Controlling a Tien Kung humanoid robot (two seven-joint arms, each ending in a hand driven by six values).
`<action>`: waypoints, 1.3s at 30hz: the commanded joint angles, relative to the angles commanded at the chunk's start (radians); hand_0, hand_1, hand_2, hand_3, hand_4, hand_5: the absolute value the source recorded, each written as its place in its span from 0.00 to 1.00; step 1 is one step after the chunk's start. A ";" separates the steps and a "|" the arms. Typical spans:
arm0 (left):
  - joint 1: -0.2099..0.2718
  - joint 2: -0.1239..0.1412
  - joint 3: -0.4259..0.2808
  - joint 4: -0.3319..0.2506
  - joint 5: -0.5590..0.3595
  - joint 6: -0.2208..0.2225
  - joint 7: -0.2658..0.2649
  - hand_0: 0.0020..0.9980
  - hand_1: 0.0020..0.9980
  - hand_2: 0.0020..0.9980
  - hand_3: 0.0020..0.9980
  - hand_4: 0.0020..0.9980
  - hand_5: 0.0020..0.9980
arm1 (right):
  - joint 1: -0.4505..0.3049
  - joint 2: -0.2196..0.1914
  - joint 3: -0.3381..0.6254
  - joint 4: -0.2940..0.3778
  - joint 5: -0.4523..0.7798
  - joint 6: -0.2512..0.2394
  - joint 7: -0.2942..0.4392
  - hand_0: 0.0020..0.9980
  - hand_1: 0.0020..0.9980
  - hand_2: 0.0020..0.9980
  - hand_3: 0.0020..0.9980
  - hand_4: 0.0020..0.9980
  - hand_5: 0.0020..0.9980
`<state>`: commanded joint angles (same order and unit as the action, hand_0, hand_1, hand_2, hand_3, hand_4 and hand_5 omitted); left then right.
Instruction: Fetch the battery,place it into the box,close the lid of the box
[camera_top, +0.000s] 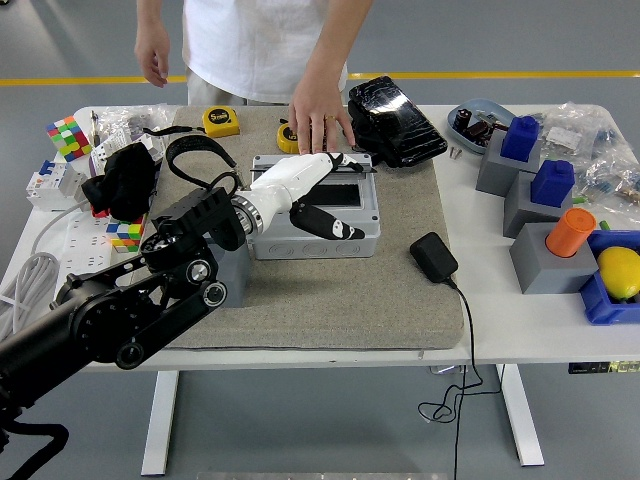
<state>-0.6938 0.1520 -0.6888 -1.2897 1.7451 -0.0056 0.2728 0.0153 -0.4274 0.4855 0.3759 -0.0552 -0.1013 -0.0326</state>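
Observation:
The grey box (316, 238) stands in the middle of the grey mat (330, 300). Its clear lid (352, 196) lies down flat on the box. My left hand (330, 195), white with black fingertips, lies over the lid with its fingers spread, holding nothing. A person's hand (320, 115) rests just behind the box's far edge. I cannot see a battery inside the box; the hand and lid cover it. My right arm is out of view.
A black wrapped pack (395, 120) lies behind the box on the right. A black adapter (433, 257) with its cable lies right of the box. Two yellow tape measures (222, 121) sit at the back. Grey blocks with coloured pegs (545, 195) and a blue bin (612, 300) stand on the right.

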 joint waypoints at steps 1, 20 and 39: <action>0.003 0.002 0.006 -0.004 -0.006 -0.002 0.001 0.72 0.79 0.88 0.81 1.00 0.37 | 0.000 0.000 0.002 0.000 -0.001 0.000 0.000 0.55 0.60 0.59 0.55 0.93 0.48; 0.123 0.008 -0.145 -0.074 -0.128 0.044 -0.064 0.71 0.76 0.84 0.80 1.00 0.40 | 0.000 0.001 0.006 0.000 -0.003 0.000 0.001 0.55 0.60 0.59 0.55 0.93 0.48; 0.349 -0.073 -0.563 0.017 -0.512 0.236 -0.313 0.63 0.70 0.76 0.74 1.00 0.40 | 0.006 0.001 0.006 -0.003 0.001 0.000 0.002 0.55 0.60 0.59 0.55 0.93 0.48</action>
<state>-0.3443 0.0794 -1.2519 -1.2725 1.2328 0.2301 -0.0400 0.0212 -0.4260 0.4916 0.3733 -0.0544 -0.1017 -0.0302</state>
